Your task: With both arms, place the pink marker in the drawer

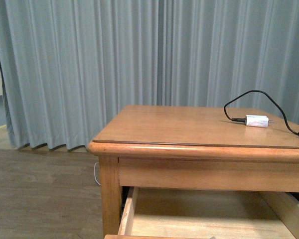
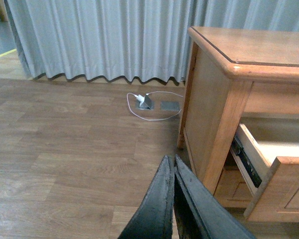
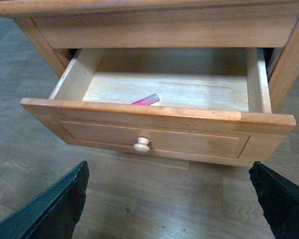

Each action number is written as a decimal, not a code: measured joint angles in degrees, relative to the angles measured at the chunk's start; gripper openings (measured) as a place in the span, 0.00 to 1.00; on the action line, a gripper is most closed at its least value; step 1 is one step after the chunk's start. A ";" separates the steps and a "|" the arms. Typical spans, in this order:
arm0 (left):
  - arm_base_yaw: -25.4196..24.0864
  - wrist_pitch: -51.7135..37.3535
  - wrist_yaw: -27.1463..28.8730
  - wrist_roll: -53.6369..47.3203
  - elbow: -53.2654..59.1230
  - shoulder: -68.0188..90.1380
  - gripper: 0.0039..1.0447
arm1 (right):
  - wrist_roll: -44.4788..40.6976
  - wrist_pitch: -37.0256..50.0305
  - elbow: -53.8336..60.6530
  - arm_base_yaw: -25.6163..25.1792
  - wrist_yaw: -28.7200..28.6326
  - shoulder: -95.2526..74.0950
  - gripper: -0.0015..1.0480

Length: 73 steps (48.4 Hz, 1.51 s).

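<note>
Hanging nearest, the right gripper (image 3: 168, 172) is sitting low in front of the drawer (image 3: 154, 137). Its jaws are spread wide and gripping nothing, with bare floor (image 3: 139, 199) showing between the fingers. The left gripper (image 2: 173, 162) is hanging off beside the furniture's side, jaws pressed together with nothing between them, pointing out over the floor.

Next out, the drawer is standing pulled open, with its knob (image 3: 142, 145) centred on the panel front. The pink marker (image 3: 145, 100) is lying inside on the pale bottom, just behind the front board and roughly in line with the knob. The board's top edge is partly hiding it, so I'm not seeing the cap.

Placing looks done. I'm judging the step in hand to be either backing off or pushing the drawer shut, and I can't tell which. If it is shutting:
- Pressing flat on the panel close to the knob should be keeping the drawer running straight on its rails instead of racking.
- Going slowly should be keeping the marker from rolling.
- Narrowing the jaws first would probably be giving a firmer push.
- The left arm should be keeping clear of the drawer's side.

Further back, the surface (image 1: 189, 124) is carrying a white charger plug (image 1: 256, 120) with a black cable (image 1: 256, 91), which are nothing to touch. A grey curtain (image 1: 89, 59) is hanging behind.
</note>
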State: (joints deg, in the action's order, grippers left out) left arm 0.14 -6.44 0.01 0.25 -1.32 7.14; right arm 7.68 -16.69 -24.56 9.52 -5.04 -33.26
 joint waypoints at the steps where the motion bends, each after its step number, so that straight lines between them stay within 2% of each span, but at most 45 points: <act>1: 0.00 2.34 0.00 -0.02 0.00 -1.68 0.04 | 0.00 0.00 0.00 0.00 0.00 0.00 0.92; 3: 0.00 5.79 0.00 0.00 0.00 -5.57 0.04 | 0.00 0.00 0.00 0.00 0.04 0.00 0.92; 20: 0.00 6.32 -0.02 0.04 0.00 -6.88 0.05 | 0.00 0.00 0.00 0.00 0.02 0.00 0.92; 26: 0.00 6.32 -0.02 0.00 0.00 -6.88 0.23 | 0.00 0.02 0.02 0.02 0.09 0.00 0.92; 30: 0.00 6.32 -0.02 0.02 0.00 -6.88 0.37 | -0.24 10.62 4.22 2.08 9.73 1.84 0.92; 34: 0.00 6.32 -0.02 0.00 0.00 -6.88 0.49 | -0.39 14.67 5.03 2.14 13.59 1.99 0.92; 37: 0.00 6.34 0.00 0.00 0.00 -6.88 0.59 | -0.79 13.29 4.28 1.11 13.70 0.87 0.92; 42: 0.00 6.34 0.00 0.00 0.00 -6.88 0.78 | -2.93 7.08 1.92 -1.97 10.16 -4.74 0.92; 48: 0.00 6.34 0.00 -0.02 0.00 -6.88 0.96 | -7.41 7.56 0.11 -5.57 7.85 -13.49 0.92; 52: 0.00 6.34 0.00 0.00 0.00 -6.88 0.94 | -8.98 9.53 -1.09 -8.07 5.29 -19.45 0.92; 59: 0.00 6.36 0.00 -0.02 0.00 -6.88 0.94 | -11.34 16.98 -1.97 -10.58 5.44 -33.33 0.92; 73: 0.00 6.36 -0.02 -0.02 0.00 -6.88 0.94 | -10.45 21.75 -8.68 -8.20 5.16 -51.91 0.92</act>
State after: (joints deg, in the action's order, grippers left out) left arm 0.14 -0.08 -0.01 0.23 -1.32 0.25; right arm -2.76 5.06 -33.23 1.32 0.12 -85.17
